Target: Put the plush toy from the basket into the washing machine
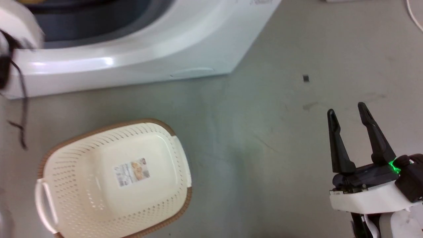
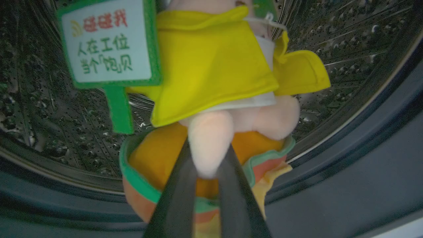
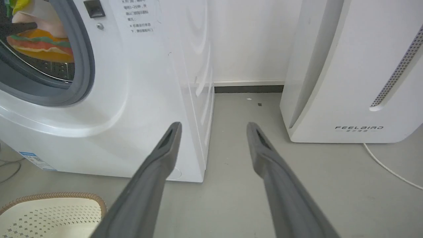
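In the left wrist view the plush toy [image 2: 214, 76] hangs inside the washing machine's steel drum [image 2: 49, 115], and my left gripper [image 2: 208, 165] is shut on its peach limb. Its yellow garment, green tag and striped base show clearly. The right wrist view catches the toy [image 3: 39, 39] through the washing machine's [image 3: 138, 99] grey gasket, held above the drum floor. The basket [image 1: 112, 180] lies on the floor with nothing in it, barcode label showing. My right gripper [image 1: 347, 114] hovers open over the floor at the right, holding nothing.
The washing machine's white front [image 1: 132, 66] runs across the top of the head view. A white FEELBIRD appliance [image 3: 357, 72] stands to the machine's right, with a white cable [image 3: 390, 168] trailing on the grey floor. A narrow gap separates the two appliances.
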